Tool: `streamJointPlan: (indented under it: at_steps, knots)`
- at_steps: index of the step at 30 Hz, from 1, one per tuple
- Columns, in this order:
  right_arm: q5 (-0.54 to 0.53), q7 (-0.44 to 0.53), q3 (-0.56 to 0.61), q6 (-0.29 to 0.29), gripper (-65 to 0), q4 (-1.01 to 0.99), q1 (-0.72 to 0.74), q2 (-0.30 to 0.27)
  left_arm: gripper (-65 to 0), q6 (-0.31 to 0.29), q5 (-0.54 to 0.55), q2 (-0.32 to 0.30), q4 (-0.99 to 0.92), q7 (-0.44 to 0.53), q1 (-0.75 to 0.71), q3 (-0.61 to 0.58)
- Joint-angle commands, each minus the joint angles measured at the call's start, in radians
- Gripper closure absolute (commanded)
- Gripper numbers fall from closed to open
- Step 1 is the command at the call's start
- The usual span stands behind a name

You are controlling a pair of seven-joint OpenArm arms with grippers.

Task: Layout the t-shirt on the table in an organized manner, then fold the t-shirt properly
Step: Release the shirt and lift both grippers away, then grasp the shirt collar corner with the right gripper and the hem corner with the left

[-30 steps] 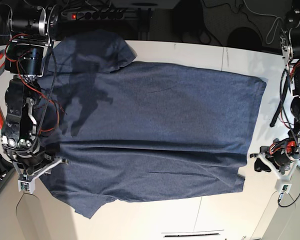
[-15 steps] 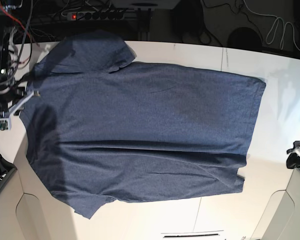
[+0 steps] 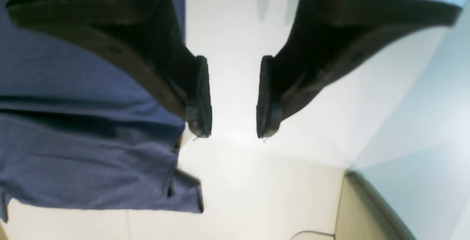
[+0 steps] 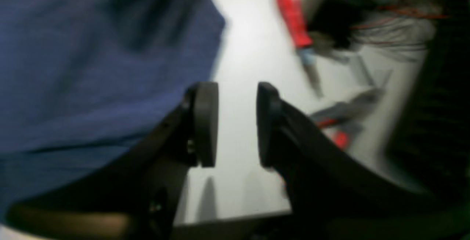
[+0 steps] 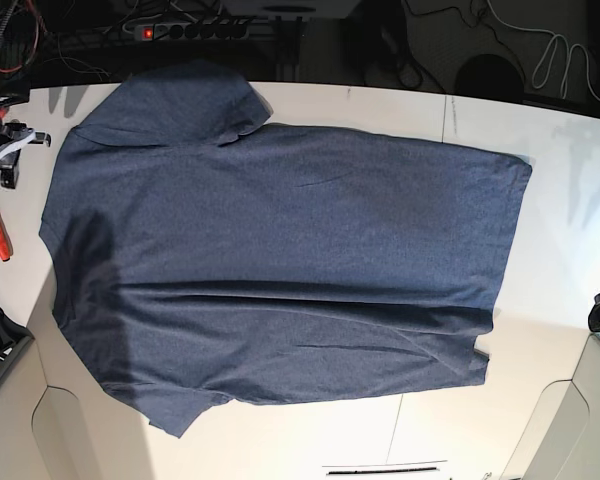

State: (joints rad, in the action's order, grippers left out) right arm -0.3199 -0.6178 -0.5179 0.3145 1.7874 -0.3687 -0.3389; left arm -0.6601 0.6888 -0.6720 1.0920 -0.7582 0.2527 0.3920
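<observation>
Both arms pulled back off the t-shirt [image 5: 280, 260], left hand [image 3: 233, 100] & right hand [image 4: 231, 124] open/empty; next grab upper-left corner with right hand, fold evenly on tabletop [image 5: 570, 160].

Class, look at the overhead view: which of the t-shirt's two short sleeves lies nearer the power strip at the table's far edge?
The upper-left sleeve of the t-shirt, just below the power strip; the other sleeve lies at the near edge.
</observation>
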Motion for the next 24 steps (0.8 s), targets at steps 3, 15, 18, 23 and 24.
streamJointPlan:
  at_steps: [3, 15, 18, 23, 24]
  knots:
    - [-0.133, -0.006, -0.061, 0.103, -17.9, -0.123, 0.067, 0.029, -24.1, -0.018, 0.029, -0.029, 0.016, 0.024, 0.021, 0.007]
    - [-0.396, -0.113, -0.107, 0.262, -31.3, -0.394, 0.127, 0.056, -24.1, -0.018, 0.025, -0.029, 0.016, 0.013, 0.021, 0.007]
    - [-0.394, -0.117, -0.107, 0.237, -37.8, -0.377, 0.127, 0.056, -24.1, -0.018, 0.025, -0.029, 0.016, 0.013, 0.021, 0.007]
    - [-0.391, -0.124, -0.106, 0.200, -37.7, -0.373, 0.127, 0.057, -24.1, -0.018, 0.025, -0.029, 0.016, 0.012, 0.021, 0.007]
    - [-0.385, -0.124, -0.107, 0.193, -37.7, -0.373, 0.127, 0.057, -24.1, -0.018, 0.025, -0.029, 0.016, 0.012, 0.021, 0.007]
